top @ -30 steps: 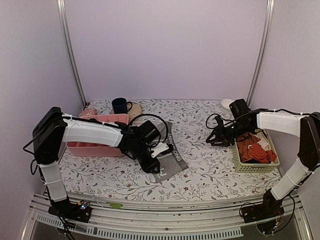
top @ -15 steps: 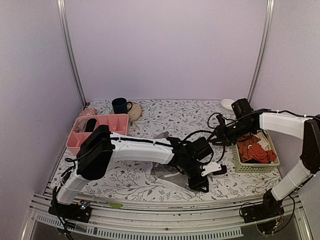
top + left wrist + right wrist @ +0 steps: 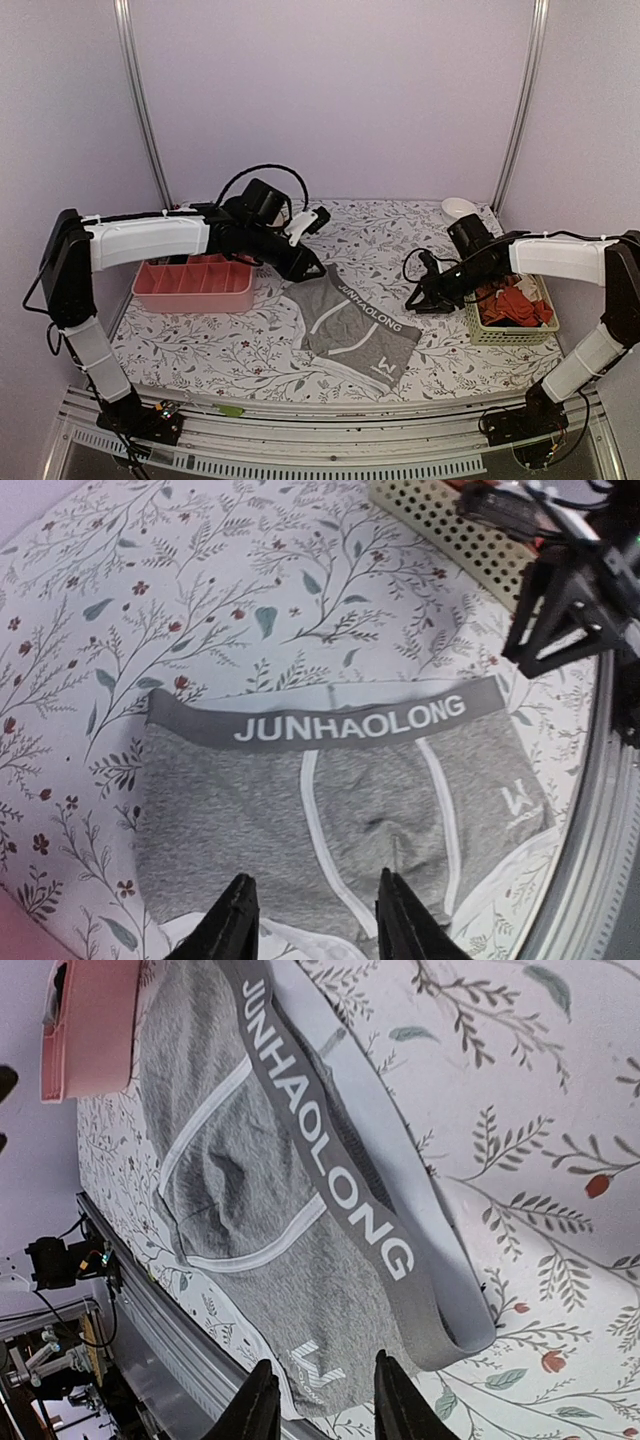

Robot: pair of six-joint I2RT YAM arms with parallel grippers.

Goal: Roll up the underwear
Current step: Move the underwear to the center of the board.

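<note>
underwear [image 3: 355,325] lies spread flat on the desk [image 3: 230,345]. left tool [image 3: 318,916] and right tool [image 3: 325,1400] both hover with fingers apart, empty.

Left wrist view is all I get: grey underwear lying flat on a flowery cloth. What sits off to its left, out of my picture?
Observer: A pink divided tray, a little apart from the underwear.
Operator: And that pale mesh thing at my top edge?
Observer: That is a basket, and it holds orange-red garments.
Operator: Something black and spiky pokes in at my right. Is it grabbing anything?
Observer: No. It is the tip of the right arm. Its own camera shows its jaws open and empty above the waistband end.
</note>
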